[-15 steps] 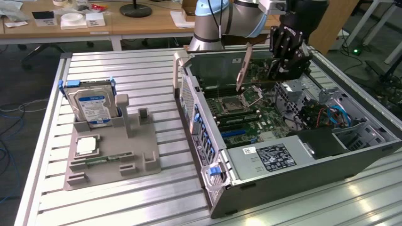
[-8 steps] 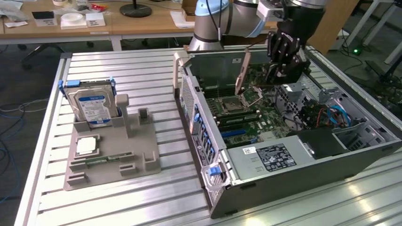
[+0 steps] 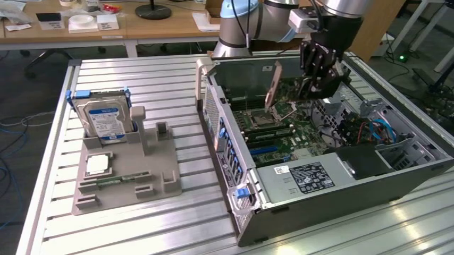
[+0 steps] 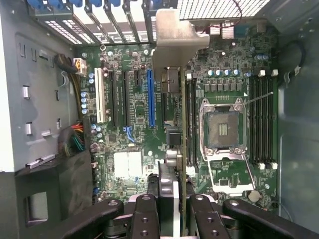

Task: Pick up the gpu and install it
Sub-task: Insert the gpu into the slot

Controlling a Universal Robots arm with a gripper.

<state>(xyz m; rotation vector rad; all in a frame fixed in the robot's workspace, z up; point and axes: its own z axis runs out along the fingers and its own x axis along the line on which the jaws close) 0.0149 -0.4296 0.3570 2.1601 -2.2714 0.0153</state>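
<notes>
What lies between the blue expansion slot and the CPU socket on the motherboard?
The gpu, held edge-on in the gripper, hangs over that stretch; black memory slots lie beneath, beside the CPU socket. The wrist view shows it.

The silver ribbed tabletop carries two things. A grey holder lies on the exterior view's left. A big open computer case sits on the exterior view's right.
</notes>
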